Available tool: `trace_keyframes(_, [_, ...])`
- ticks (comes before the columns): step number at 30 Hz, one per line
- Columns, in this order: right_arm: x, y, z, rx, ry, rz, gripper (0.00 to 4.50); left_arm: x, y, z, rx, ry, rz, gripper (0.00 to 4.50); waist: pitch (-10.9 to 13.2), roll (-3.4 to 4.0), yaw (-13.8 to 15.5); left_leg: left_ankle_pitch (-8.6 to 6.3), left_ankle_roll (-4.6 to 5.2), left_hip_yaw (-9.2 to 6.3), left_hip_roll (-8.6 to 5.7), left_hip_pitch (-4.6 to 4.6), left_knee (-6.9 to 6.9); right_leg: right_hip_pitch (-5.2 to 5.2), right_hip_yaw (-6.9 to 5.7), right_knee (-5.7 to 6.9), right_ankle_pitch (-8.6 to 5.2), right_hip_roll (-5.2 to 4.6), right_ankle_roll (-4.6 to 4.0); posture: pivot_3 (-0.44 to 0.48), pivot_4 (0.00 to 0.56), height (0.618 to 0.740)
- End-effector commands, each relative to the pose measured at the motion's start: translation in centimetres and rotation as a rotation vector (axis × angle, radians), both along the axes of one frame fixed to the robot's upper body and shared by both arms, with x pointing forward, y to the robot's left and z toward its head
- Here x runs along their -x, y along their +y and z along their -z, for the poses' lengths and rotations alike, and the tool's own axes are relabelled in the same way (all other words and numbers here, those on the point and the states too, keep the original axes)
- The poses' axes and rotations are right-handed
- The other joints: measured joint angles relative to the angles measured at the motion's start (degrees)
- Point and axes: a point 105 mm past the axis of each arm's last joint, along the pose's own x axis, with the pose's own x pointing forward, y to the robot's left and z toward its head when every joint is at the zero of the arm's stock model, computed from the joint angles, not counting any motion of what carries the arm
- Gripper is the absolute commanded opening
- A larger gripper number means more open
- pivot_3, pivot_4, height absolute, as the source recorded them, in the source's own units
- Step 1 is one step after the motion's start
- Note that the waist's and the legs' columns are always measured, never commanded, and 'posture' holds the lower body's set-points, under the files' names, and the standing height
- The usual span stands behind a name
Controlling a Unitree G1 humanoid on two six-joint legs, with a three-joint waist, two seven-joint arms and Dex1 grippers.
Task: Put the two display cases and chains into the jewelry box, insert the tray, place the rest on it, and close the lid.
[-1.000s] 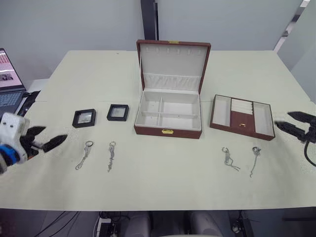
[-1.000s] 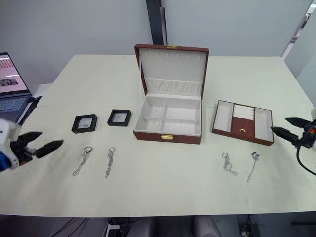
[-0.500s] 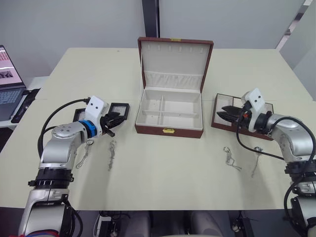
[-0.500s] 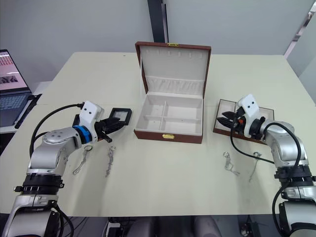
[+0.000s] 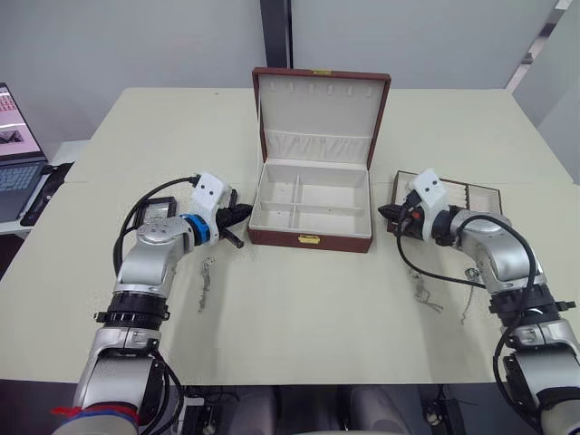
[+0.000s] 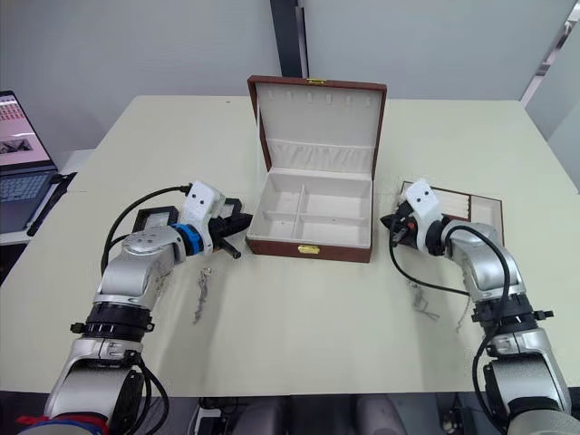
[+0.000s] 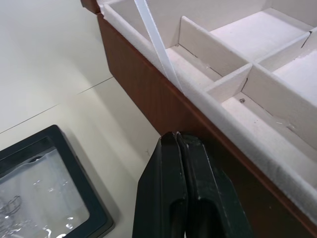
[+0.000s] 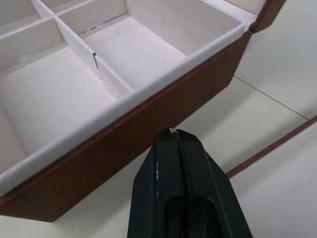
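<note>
The jewelry box [image 5: 310, 237] stands open at mid-table, its lid [image 5: 319, 116] upright and its cream compartments bare. My left gripper [image 5: 239, 215] is shut on nothing, its tip just off the box's left wall [image 7: 163, 106]. One display case [image 7: 44, 188] lies under it, and the other display case [image 6: 155, 217] peeks out behind my left forearm. My right gripper [image 5: 388, 213] is shut and empty beside the box's right wall [image 8: 114, 148]. The tray [image 5: 478, 194] is partly covered by my right arm. One chain [image 5: 205, 283] lies left of centre, and two chains [image 5: 424, 295] [image 5: 468, 292] lie to the right.
A laptop [image 5: 14, 154] sits off the table's left edge. The cream table [image 5: 308, 317] stretches toward me in front of the box. A dark post [image 5: 275, 36] rises behind the table.
Both arms have swung in from the table's outer edges to the box's two sides. Both grippers have gone from open to shut.
</note>
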Motion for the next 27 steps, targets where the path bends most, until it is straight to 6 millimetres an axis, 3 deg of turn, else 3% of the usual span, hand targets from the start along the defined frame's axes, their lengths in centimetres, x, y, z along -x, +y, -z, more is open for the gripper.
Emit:
trace_keyframes(1, [0.1, 1.8, -1.5, -0.019, -0.046, -0.058, 0.01, 0.5, -0.9, -0.5, -0.014, -0.015, 0.052, 0.0, 0.0, 0.0, 0.0, 0.0, 0.0, -0.01, 0.0, 0.0, 0.0, 0.0, 0.0, 0.0, 0.0, 0.0, 0.0, 0.0, 0.15, 0.74])
trace_keyframes(14, [2.0, 3.7, -0.7, -0.04, 0.004, -0.166, 0.01, 4.0, -2.9, 0.7, 0.012, 0.045, 0.141, 0.0, 0.0, 0.01, -0.15, 0.0, 0.01, 0.0, 0.02, 0.02, -0.02, 0.01, 0.03, 0.0, 0.0, 0.0, 0.0, 0.0, 0.15, 0.74])
trace_keyframes(27, [5.1, 3.5, 0.6, -0.049, 0.076, -0.183, 0.01, 6.9, -3.0, 1.4, 0.008, 0.093, 0.153, 0.0, -0.02, 0.0, 0.06, -0.08, 0.14, -0.03, 0.0, 0.08, -0.05, 0.09, 0.04, -0.04, 0.0, 0.0, 0.0, 0.0, 0.15, 0.74])
